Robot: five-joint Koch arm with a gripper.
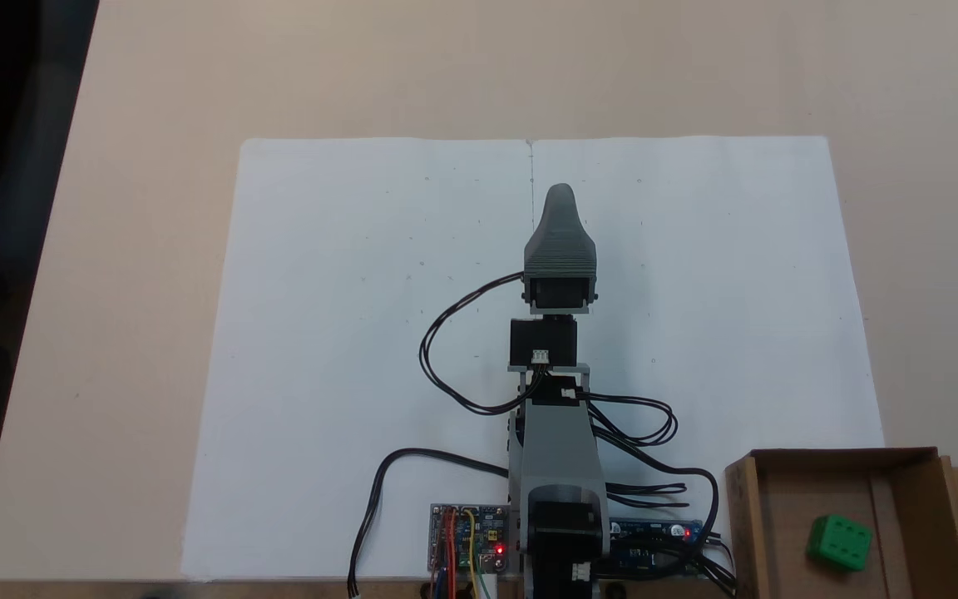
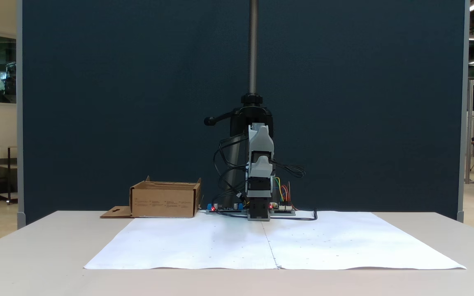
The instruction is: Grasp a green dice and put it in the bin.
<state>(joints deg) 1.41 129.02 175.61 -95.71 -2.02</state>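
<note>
Green dice sits inside the bin, on its floor near the right wall, at the bottom right of a fixed view looking down. Arm is folded over the white paper, gripper pointing up-frame, nothing in it; jaws stack so can't tell how far open. In a fixed view from the front, bin stands left of the arm, gripper pointing toward the camera above the base, jaws part open.

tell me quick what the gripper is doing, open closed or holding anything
gripper: part open; the green dice lies in the bin, not in the gripper.
</note>
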